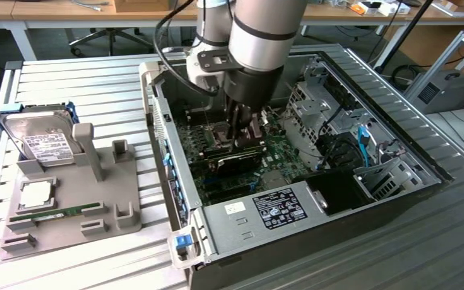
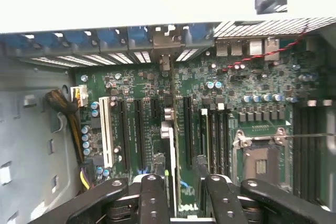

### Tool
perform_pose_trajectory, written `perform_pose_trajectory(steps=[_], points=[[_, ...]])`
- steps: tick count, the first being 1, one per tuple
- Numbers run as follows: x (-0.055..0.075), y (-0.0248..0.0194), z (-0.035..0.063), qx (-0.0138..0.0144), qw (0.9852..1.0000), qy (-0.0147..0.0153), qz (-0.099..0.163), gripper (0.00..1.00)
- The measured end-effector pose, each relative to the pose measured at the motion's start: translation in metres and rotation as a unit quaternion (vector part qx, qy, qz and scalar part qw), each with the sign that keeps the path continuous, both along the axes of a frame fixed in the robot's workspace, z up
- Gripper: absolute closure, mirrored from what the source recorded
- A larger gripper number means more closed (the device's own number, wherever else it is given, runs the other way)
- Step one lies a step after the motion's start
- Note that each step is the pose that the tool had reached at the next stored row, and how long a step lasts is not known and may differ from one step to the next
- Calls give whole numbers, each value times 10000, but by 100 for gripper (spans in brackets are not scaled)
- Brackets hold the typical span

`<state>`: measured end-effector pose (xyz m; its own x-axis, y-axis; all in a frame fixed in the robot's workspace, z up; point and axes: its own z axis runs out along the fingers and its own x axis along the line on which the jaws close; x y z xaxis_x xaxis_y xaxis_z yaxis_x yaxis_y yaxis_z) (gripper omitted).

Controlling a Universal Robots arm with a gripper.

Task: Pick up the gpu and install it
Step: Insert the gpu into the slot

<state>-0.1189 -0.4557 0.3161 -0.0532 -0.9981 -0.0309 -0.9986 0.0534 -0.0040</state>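
Hand (image 2: 177,190) down inside the open computer case (image 1: 393,181), part open around the gpu (image 2: 170,150) standing on edge between its fingers, long axis parallel to the motherboard (image 2: 236,103) slots directly beneath.

Gripper (image 1: 244,140) is part open around the upright gpu (image 1: 236,160) — inside the computer case (image 1: 425,163).
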Motion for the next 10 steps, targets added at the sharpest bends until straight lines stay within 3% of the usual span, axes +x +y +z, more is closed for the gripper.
perform_pose_trajectory(steps=[10], points=[[0,34,359,-78,10000,0,0,65]])
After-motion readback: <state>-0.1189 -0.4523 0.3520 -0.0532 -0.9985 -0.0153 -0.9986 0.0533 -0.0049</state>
